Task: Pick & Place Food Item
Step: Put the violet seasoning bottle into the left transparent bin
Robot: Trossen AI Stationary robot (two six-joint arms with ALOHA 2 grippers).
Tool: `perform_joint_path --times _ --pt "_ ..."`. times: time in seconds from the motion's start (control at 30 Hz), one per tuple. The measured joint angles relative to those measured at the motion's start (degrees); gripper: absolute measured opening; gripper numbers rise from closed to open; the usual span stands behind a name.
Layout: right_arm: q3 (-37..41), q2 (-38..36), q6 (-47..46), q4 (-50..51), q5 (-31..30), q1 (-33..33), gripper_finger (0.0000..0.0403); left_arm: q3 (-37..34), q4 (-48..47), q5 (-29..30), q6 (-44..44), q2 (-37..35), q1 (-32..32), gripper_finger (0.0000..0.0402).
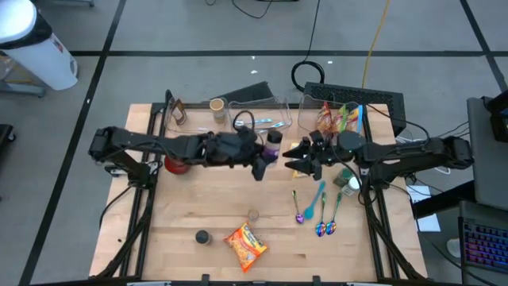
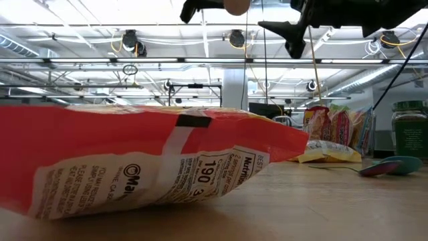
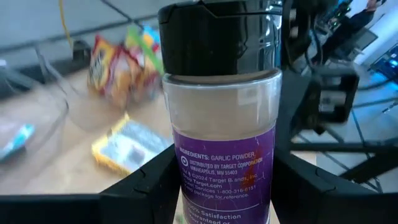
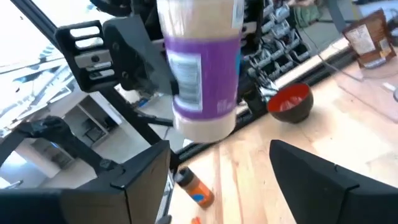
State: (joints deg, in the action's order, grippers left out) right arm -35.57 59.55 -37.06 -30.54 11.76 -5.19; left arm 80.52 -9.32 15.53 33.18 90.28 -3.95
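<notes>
A garlic powder bottle (image 3: 221,118), clear with a black cap and a purple label, is held in the air over the middle of the table (image 1: 274,144). My left gripper (image 1: 267,159) reaches in from the table's left and is shut on it. My right gripper (image 1: 302,157) is open and empty just to the bottle's right, facing it. In the right wrist view the bottle (image 4: 205,74) hangs ahead of the open fingers (image 4: 124,186). An orange noodle packet (image 1: 245,245) lies flat near the front edge and fills the low view (image 2: 147,167). My left gripper pinches the bottle's lower, labelled body (image 3: 186,174) between its two fingers (image 3: 140,186), one on each side. The fingers come level from the table's left. The bottle stands about upright, cap up, lifted clear of the table.
A red bowl (image 1: 176,165) sits under the left arm. Several spoons (image 1: 317,208) and a green-lidded jar (image 1: 347,181) lie to the right. Snack bags (image 1: 341,117), a clear container (image 1: 262,115) and a cup (image 1: 217,106) stand at the back. A small dark object (image 1: 202,237) lies beside the packet.
</notes>
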Motion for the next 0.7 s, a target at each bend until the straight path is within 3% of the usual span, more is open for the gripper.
perform_joint_path --times 0.7 --pt "0.0 7.0 -1.3 -18.1 -2.7 0.0 0.0270 0.7 7.7 -0.4 -5.0 0.6 1.1 0.0209"
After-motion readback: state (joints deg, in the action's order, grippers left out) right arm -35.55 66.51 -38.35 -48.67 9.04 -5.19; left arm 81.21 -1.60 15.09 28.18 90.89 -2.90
